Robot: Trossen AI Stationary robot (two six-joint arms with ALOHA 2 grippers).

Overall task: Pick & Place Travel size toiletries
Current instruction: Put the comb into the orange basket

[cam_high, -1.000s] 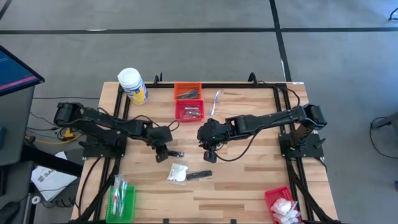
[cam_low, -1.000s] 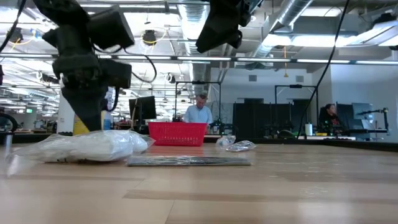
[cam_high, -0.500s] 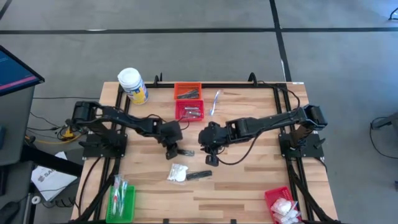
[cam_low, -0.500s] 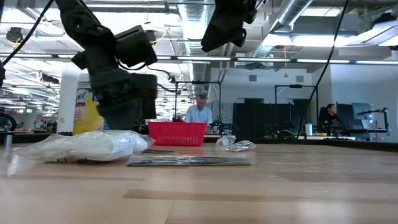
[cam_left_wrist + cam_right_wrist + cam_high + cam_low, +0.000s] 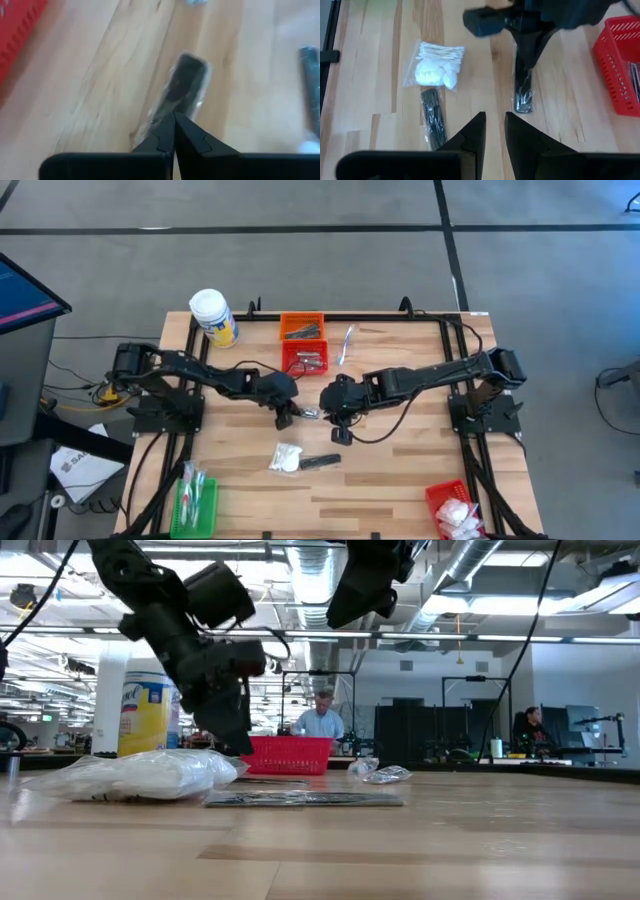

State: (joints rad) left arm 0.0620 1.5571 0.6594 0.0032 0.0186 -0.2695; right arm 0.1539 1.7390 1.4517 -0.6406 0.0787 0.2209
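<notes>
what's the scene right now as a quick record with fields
left end effector: shut on wrapped comb, mid-table
right end effector: open, empty, raised beside the left one
loose on table: swab bag, second comb, side by side
far edge: orange basket, red basket, jar
near corners: green basket, corner red basket

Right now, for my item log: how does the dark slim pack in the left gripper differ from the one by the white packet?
The held dark pack is pinched at one end by the shut left gripper; the loose dark pack lies ungripped. The loose one lies beside the white packet; the held one sits apart, nearer the red basket. Both are dark, slim and clear-wrapped.
</notes>
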